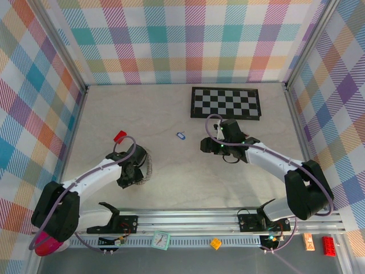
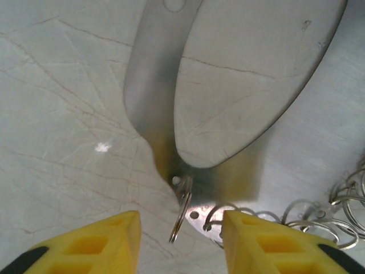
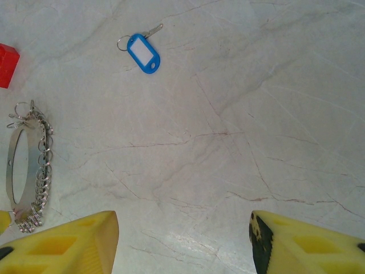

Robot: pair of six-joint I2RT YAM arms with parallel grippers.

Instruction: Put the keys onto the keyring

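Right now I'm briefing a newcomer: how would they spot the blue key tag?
Start at the chequered board at the back of the table. Just in front of its left corner lies the key tag. It is blue with a white centre, unlike the red block further left.

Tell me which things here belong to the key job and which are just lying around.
For the job:
- blue key
- keyring

Lying about:
- red block
- chequered board
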